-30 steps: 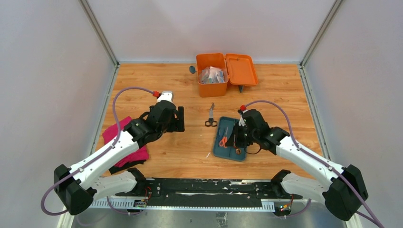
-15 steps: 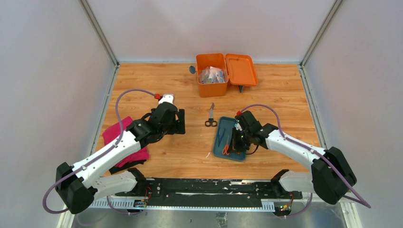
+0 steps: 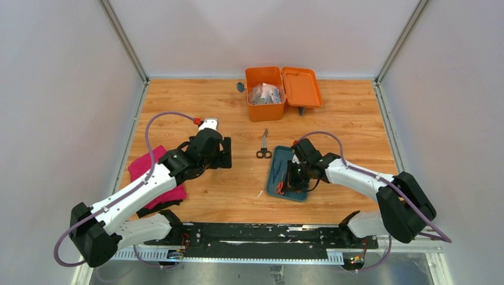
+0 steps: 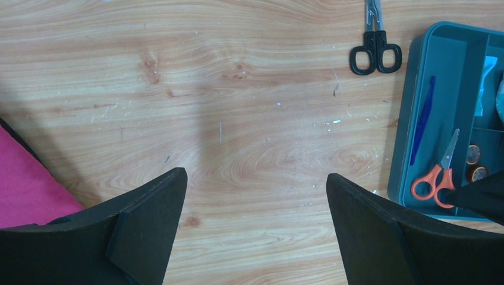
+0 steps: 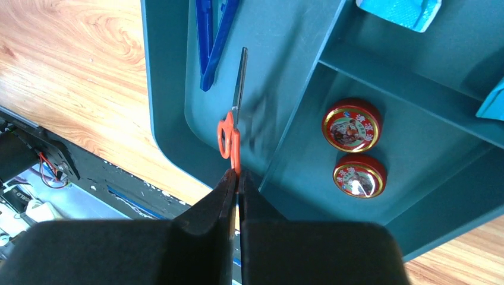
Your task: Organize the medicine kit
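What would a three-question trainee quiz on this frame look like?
1. True or false: the medicine kit stands with its lid open.
2. The right arm's jaws are shut on:
A. black-handled scissors
B. orange-handled scissors
C. blue tweezers
3. How many round red tins lie in the teal tray?

Key: 1 true; 2 B; 3 two.
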You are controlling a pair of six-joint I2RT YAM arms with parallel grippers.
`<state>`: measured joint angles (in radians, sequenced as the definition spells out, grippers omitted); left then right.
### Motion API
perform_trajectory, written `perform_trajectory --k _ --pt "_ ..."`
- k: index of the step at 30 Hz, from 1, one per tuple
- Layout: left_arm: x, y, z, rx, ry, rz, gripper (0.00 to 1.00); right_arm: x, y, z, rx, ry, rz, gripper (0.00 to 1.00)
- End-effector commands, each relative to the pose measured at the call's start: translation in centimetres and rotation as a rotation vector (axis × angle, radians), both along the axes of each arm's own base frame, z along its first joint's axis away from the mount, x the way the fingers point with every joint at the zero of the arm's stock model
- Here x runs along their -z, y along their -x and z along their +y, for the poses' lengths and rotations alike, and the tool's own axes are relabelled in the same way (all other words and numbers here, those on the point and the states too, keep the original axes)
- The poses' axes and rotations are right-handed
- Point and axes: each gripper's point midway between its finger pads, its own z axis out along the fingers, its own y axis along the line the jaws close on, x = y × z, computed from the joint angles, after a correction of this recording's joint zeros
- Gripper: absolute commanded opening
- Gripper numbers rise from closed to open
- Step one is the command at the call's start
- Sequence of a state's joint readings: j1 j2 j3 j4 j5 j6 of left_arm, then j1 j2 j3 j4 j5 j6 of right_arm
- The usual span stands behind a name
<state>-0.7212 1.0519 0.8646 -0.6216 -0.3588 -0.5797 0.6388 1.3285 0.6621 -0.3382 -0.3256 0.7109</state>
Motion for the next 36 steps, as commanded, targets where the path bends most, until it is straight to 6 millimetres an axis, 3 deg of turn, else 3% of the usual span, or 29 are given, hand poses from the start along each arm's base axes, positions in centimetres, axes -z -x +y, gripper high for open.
perform_trajectory --k 1,10,18,28,36 --pt "0.2 -0.2 -0.1 -0.01 0.012 -0.006 0.93 -0.4 -1.0 0.2 0.023 -0.009 -0.002 0.06" --pt "0.6 -0.2 -0.1 -0.007 0.008 0.004 0.94 -1.6 -1.6 -0.6 0.037 0.023 -0.054 0.32" --pt "1.3 -0.3 -1.4 0.035 0.024 0.029 0.94 -4.0 -2.2 -2.5 0.06 0.095 -0.148 0.34" --pt "3.8 -2.7 -6.9 0.173 -0.003 0.13 0.9 -7.3 -2.4 -6.3 0.148 0.171 -0.316 0.33" --pt "5.9 -7.2 -11.2 0.181 -0.075 0.15 0.86 -8.7 -1.9 -9.2 0.219 0.191 -0.437 0.33"
